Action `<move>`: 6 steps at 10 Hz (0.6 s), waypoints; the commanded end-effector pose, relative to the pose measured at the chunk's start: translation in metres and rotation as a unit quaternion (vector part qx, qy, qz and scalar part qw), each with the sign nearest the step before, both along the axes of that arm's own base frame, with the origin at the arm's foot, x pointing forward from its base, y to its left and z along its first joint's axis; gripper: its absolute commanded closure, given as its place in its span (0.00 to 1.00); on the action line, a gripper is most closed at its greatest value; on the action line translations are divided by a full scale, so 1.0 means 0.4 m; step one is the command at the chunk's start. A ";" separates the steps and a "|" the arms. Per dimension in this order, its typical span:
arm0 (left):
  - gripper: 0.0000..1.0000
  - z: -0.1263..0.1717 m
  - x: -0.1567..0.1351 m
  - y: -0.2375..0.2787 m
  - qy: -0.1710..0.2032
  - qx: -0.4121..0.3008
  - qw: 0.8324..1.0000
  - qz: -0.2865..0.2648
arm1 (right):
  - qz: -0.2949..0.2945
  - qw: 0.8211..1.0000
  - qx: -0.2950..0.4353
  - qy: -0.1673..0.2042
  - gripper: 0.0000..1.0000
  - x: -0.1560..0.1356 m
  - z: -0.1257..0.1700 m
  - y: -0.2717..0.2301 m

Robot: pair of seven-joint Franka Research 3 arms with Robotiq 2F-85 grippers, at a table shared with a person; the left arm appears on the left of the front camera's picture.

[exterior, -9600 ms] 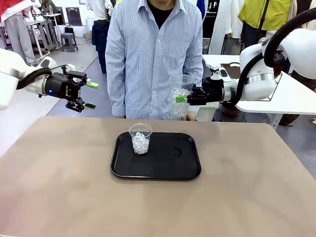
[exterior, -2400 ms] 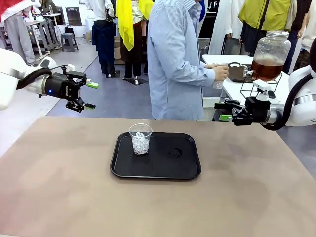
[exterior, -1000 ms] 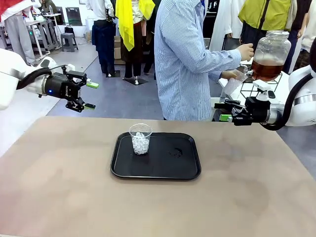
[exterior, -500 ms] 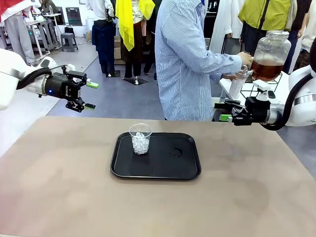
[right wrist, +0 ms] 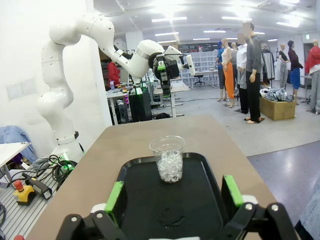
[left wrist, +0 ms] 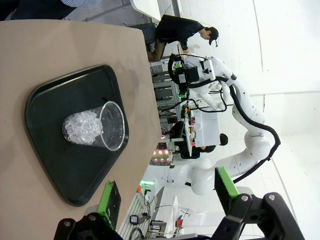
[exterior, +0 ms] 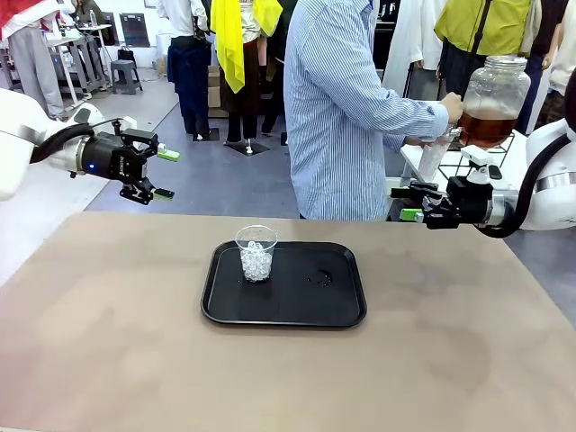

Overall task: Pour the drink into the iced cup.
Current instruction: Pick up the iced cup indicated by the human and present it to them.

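Observation:
A clear cup of ice (exterior: 256, 254) stands upright at the left of a black tray (exterior: 306, 301) in mid-table. The amber drink (exterior: 486, 127) fills the lower part of a big glass dispenser jar on a side table at the far right. There a person holds a second clear cup (exterior: 432, 155) by the jar's tap. My left gripper (exterior: 166, 174) hangs open beyond the table's far left corner. My right gripper (exterior: 402, 202) is open over the far right edge. Both wrist views look over open fingers at the iced cup (left wrist: 95, 132) (right wrist: 169, 159) on the tray (left wrist: 50, 105) (right wrist: 145, 195).
The person in a striped shirt (exterior: 346, 108) stands sideways behind the table's far edge, turned to the side table. A small wet smear (exterior: 319, 279) marks the tray right of the cup. Bare tabletop (exterior: 117, 342) surrounds the tray.
The right gripper let go of the second cup and dropped lower right. The person carried that cup to the jar and now has a hand at the tap. The left arm is still.

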State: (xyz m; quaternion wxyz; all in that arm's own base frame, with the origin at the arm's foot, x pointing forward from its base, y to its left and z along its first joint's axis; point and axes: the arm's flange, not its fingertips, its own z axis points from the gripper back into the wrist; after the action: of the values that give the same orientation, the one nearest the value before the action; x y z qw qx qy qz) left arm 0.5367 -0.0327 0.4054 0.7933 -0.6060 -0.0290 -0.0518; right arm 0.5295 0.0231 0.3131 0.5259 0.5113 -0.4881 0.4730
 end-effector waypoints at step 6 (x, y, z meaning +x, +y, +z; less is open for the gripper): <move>0.00 0.003 0.001 0.000 -0.001 -0.001 1.000 0.000 | 0.006 1.000 -0.002 0.003 0.00 0.007 0.012 0.002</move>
State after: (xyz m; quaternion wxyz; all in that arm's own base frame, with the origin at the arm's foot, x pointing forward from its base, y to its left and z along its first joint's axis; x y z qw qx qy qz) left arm 0.5367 -0.0327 0.4054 0.7933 -0.6060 -0.0290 -0.0518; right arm 0.5295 0.0231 0.3131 0.5259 0.5113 -0.4881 0.4730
